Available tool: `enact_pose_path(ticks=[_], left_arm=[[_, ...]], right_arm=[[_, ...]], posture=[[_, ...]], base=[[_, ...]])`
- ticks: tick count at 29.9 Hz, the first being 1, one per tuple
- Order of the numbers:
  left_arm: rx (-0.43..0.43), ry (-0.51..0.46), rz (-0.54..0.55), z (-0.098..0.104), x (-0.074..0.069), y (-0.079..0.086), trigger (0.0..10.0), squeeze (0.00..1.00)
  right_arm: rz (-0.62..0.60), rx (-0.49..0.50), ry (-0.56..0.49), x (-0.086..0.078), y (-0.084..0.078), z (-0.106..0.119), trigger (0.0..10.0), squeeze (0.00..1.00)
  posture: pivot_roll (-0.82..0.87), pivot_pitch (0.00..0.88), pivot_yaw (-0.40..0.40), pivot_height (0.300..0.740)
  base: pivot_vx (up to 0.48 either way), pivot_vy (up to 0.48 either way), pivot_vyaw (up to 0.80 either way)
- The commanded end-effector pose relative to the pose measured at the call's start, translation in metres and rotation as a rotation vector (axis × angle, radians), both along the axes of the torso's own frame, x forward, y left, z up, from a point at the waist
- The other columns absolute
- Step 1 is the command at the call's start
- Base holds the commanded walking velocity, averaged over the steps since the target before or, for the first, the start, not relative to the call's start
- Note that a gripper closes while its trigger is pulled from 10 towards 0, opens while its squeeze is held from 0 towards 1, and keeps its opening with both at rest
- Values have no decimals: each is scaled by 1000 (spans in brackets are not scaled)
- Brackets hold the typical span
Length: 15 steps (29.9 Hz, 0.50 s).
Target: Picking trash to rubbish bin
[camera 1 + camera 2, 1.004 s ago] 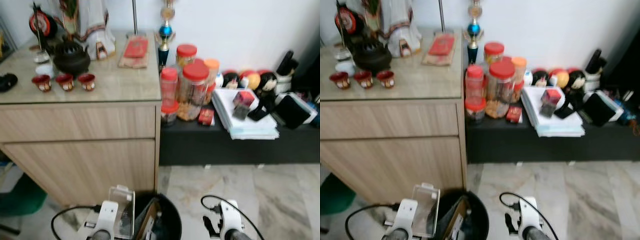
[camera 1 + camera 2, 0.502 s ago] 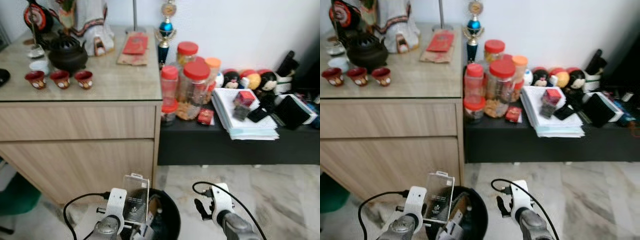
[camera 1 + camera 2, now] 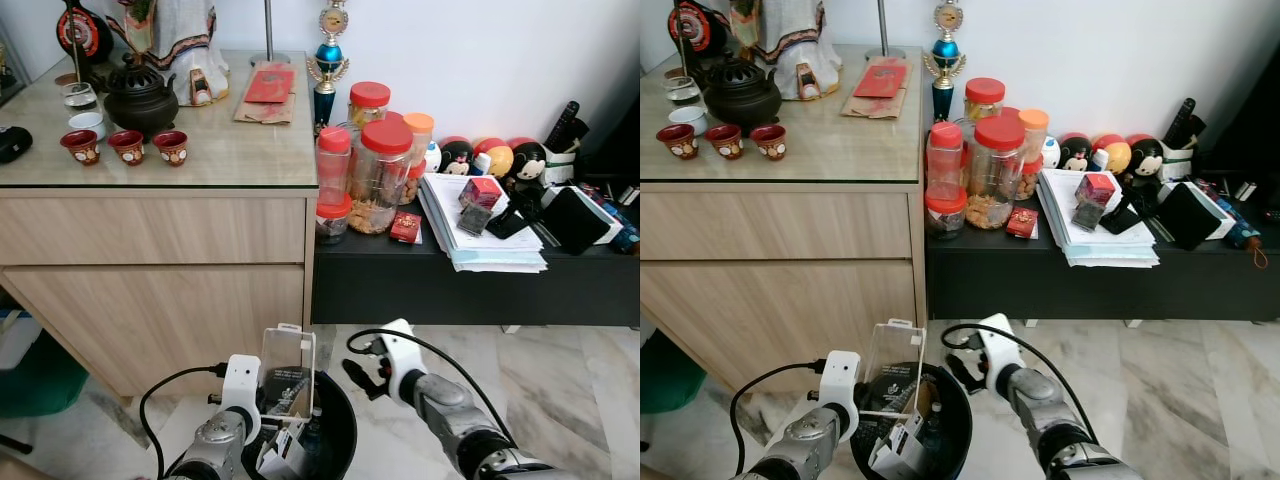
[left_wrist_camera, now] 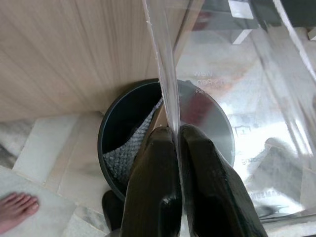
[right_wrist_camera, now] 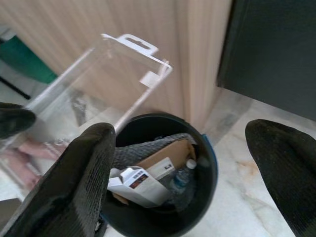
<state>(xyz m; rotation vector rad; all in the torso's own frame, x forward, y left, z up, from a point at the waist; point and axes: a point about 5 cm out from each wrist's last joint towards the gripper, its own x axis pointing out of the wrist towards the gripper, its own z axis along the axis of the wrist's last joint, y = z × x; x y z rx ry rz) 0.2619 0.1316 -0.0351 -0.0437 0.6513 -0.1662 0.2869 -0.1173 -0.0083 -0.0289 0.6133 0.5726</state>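
Observation:
My left gripper (image 4: 175,143) is shut on a clear plastic blister package (image 3: 287,372), held upright just above the black round rubbish bin (image 3: 343,425). The package (image 5: 98,84) rises over the bin's far rim. Inside the bin (image 5: 206,163) lie bubble wrap, a cardboard piece, a small white box and a bottle. My right gripper (image 5: 185,148) is open, its fingers (image 5: 84,173) spread wide, hovering over the bin's right side (image 3: 362,372) with nothing between them.
A wooden cabinet (image 3: 160,270) stands right behind the bin, with a teapot and cups on top. A low black shelf (image 3: 470,285) to the right carries red-lidded jars, papers and toys. A green object (image 3: 40,385) sits at the far left. A bare foot (image 4: 15,210) is on the marble floor.
Both arms have come forward and up over the bin; the left carries the clear package higher above the rim, the right has swung in toward the bin's right side. The camera also shifted.

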Motion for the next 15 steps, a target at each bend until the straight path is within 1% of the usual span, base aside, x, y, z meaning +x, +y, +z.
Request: enact_pose_path(ticks=[1, 6, 7, 15], left_arm=[[-7, 3, 5, 0, 1, 0, 10000, 0], [-18, 8, 9, -1, -1, 0, 10000, 0], [-25, 10, 14, -1, -2, 0, 10000, 1000], [-46, 21, 11, -3, -4, -1, 10000, 1000]], right_arm=[[10, -2, -26, 6, 1, 6, 10000, 0], [15, -5, -46, 8, 2, 9, 10000, 0], [13, -6, -43, 8, 2, 9, 10000, 0], [25, -21, -34, 6, 1, 6, 10000, 0]], posture=[[35, 80, -74, 740], [34, 78, -78, 740], [32, 76, -77, 740], [31, 70, -80, 740]], base=[[0, 0, 0], [0, 0, 0], [0, 0, 0], [0, 0, 0]])
